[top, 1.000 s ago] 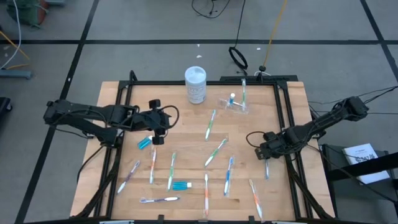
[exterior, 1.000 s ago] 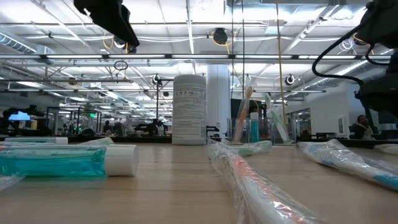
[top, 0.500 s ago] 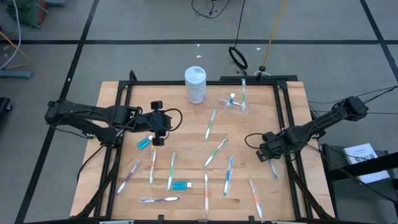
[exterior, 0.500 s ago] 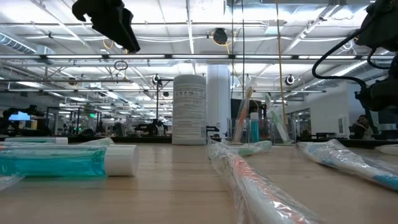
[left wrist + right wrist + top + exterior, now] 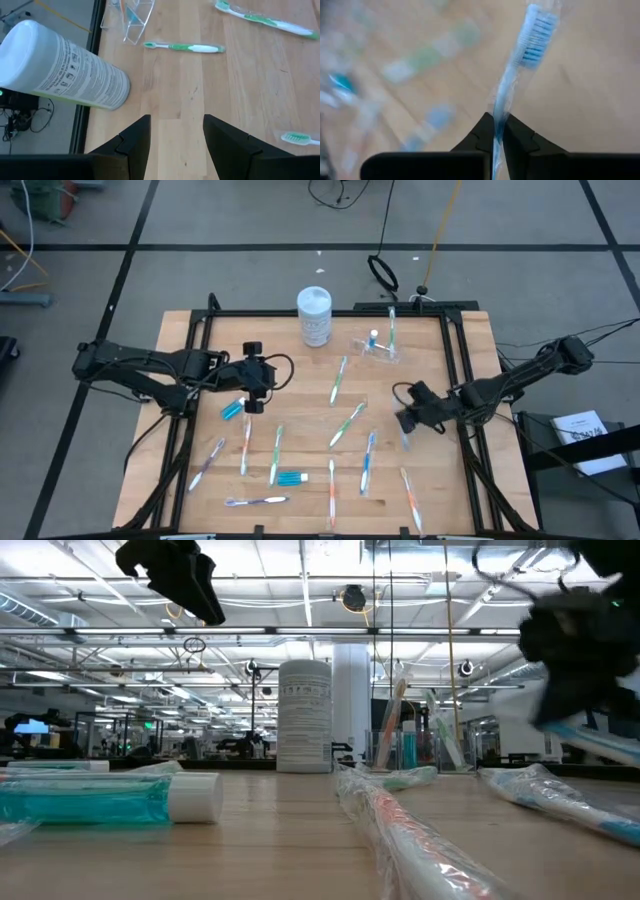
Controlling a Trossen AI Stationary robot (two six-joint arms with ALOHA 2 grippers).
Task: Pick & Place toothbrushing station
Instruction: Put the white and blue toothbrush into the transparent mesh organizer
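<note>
A wooden bench (image 5: 300,395) framed by dark rails sits on a grey floor, with wrapped toothbrushes and small blue toothpaste tubes scattered over it. A white lidded canister (image 5: 314,316) stands near the far edge, and just beside it lies a clear plastic cup (image 5: 377,347) with a couple of items in it.

The step in hand looks like the pick of 1 brush: the right hand (image 5: 408,420) is clamped on a blue toothbrush (image 5: 520,75) in its clear wrapper, the fingers pinching the handle with the bristle end pointing away from the wrist. In the low view that brush hangs clear of the bench. The right arm reaches in from the right edge, stretched low, its hand over the right-middle of the bench.

Next, probably, comes a carry toward the cup and a release there; that calls for turning the brush so it slides into the cup's mouth without knocking the cup.

The left hand (image 5: 172,137) hovers over the left-middle of the bench, its fingers apart and empty, aimed toward the canister.
</note>
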